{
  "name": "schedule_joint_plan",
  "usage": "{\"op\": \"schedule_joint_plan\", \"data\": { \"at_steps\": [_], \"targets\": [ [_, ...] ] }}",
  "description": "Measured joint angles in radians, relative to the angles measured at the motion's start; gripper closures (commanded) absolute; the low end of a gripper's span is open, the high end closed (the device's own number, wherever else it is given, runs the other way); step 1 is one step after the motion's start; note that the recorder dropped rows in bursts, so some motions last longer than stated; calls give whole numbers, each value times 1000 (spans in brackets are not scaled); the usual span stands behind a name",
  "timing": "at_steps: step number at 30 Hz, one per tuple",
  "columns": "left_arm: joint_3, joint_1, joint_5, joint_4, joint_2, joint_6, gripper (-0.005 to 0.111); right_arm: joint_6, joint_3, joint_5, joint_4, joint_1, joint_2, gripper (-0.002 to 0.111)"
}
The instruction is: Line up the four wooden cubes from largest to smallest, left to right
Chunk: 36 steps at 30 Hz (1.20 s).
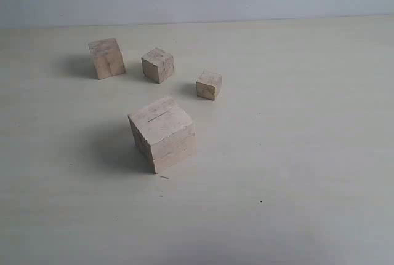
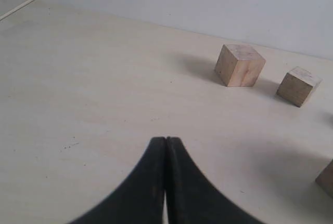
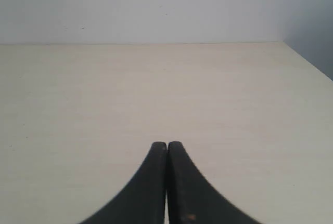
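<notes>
Pale wood with a thin dark slit on its top face, the largest cube (image 1: pixel 162 133) stands alone on the light counter (image 1: pixel 295 173), nearest the front. Behind it the others run in a slanting row, none touching. The second-largest cube (image 1: pixel 106 58) is on the left, the third cube (image 1: pixel 157 64) is near it, and the smallest cube (image 1: pixel 209 85) is farther right and a little forward. My left tool (image 2: pixel 166 140) is pressed together, pinching nothing, above bare counter. My right tool (image 3: pixel 166 143) is pressed together too, over bare counter.
</notes>
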Motion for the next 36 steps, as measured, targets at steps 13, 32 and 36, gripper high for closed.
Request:
{"op": "schedule_joint_plan", "data": {
  "at_steps": [13, 32, 36],
  "targets": [
    [0, 0, 0, 0, 0, 0, 107, 0, 0, 0, 0, 0, 0, 108],
    [0, 0, 0, 0, 0, 0, 107, 0, 0, -317, 149, 0, 0, 108],
    [0, 0, 0, 0, 0, 0, 107, 0, 0, -345, 164, 0, 0, 108]
  ]
}}
